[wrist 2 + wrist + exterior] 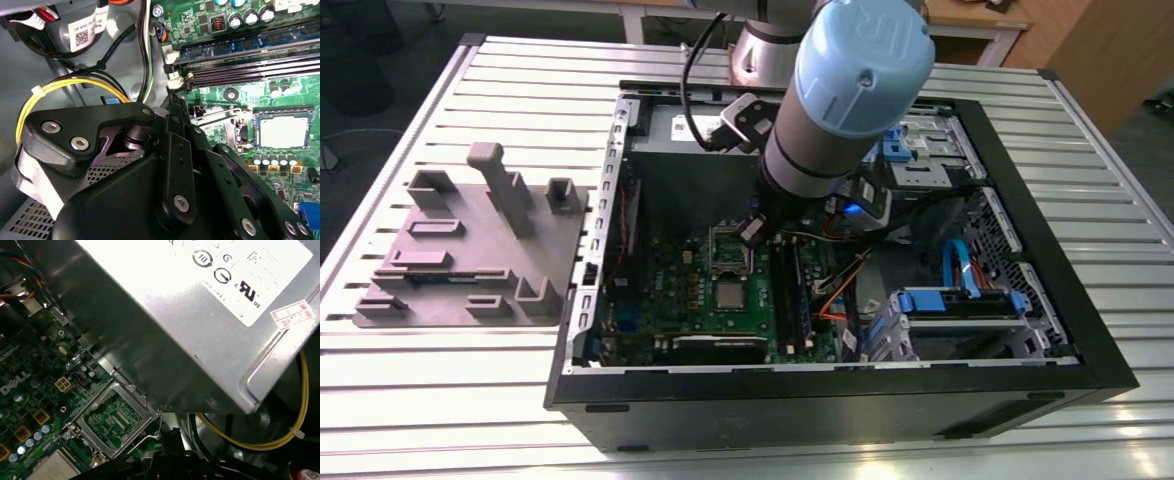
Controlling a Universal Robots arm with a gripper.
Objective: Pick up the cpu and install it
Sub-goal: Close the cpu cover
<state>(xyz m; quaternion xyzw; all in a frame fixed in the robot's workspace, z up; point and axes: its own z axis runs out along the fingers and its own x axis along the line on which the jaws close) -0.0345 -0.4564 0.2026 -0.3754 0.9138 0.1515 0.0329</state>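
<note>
The cpu (730,293) is a small silver-grey square lying flat on the green motherboard (674,290) inside the open computer case. The second wrist view has the cpu (282,131) in a dark surround, and the first wrist view catches a corner of the cpu (52,467). Just beyond it sits the socket's open metal frame (727,250), with the green board showing through. My gripper (754,232) hangs low over the board at the frame's edge, apart from the cpu. Its black body (175,165) hides part of the frame.
A large grey metal box with a white label (200,300) overhangs the socket's frame closely. Memory slots (250,70) run beside the socket, and yellow wires (75,85) loop near the wrist. Blue drive bays (961,300) are on the exterior view's right. A grey fixture tray (467,250) stands outside the case.
</note>
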